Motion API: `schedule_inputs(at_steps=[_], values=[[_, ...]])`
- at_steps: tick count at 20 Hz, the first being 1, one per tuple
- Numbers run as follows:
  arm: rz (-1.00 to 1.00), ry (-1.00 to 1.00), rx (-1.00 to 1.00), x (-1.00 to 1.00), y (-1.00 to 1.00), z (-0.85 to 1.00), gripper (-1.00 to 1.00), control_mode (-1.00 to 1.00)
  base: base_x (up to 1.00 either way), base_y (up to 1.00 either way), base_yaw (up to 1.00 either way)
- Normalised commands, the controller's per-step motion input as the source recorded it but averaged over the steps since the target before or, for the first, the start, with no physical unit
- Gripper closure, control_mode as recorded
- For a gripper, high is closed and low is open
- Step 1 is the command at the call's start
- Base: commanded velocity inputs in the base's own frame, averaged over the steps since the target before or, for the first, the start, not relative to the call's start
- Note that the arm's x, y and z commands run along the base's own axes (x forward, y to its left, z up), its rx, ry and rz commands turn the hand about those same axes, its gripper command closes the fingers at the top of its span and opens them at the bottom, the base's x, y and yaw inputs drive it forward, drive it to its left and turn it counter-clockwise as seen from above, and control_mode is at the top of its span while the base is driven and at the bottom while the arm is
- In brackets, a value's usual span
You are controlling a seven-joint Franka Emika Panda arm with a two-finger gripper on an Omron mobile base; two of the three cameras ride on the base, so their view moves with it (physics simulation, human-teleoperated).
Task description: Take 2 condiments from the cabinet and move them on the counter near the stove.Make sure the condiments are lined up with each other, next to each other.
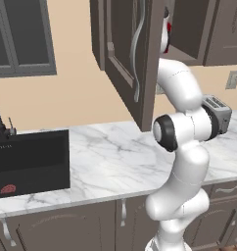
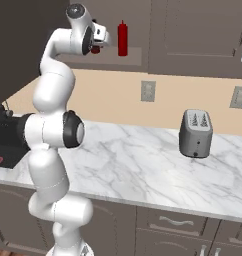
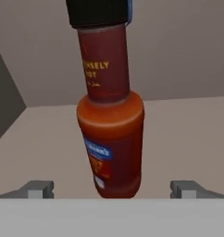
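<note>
Sauce bottle — upright on cabinet shelf, between fingertips of spread, empty claw; red squeeze bottle beside.

Sauce bottle cap cut off at top; label text blurred.

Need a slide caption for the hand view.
Open claw straddling the upright reddish-brown sauce bottle on the cabinet shelf, fingertips on either side.

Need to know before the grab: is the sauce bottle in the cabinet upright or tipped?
Upright: the sauce bottle stands on its base on the shelf, cap upward.
</note>
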Motion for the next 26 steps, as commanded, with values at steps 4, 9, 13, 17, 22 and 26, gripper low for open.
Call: schedule_inputs(at_steps=[4,9,13,17,22,26], values=[[0.00,0.03,0.00,0.23,0.00,0.00,-1.00,-1.00,0.00,0.00,0.00],[0.00,0.01,0.00,0.21,0.00,0.00,-1.00,-1.00,0.00,0.00,0.00],[0.00,0.01,0.00,0.21,0.00,0.00,-1.00,-1.00,0.00,0.00,0.00],[0.00,0.00,0.00,0.16,0.00,0.00,-1.00,-1.00,0.00,0.00,0.00],[0.00,0.00,0.00,0.00,0.00,0.00,1.00,-1.00,0.00,0.00,0.00],[0.00,0.00,0.00,0.00,0.00,0.00,1.00,-1.00,0.00,0.00,0.00]])
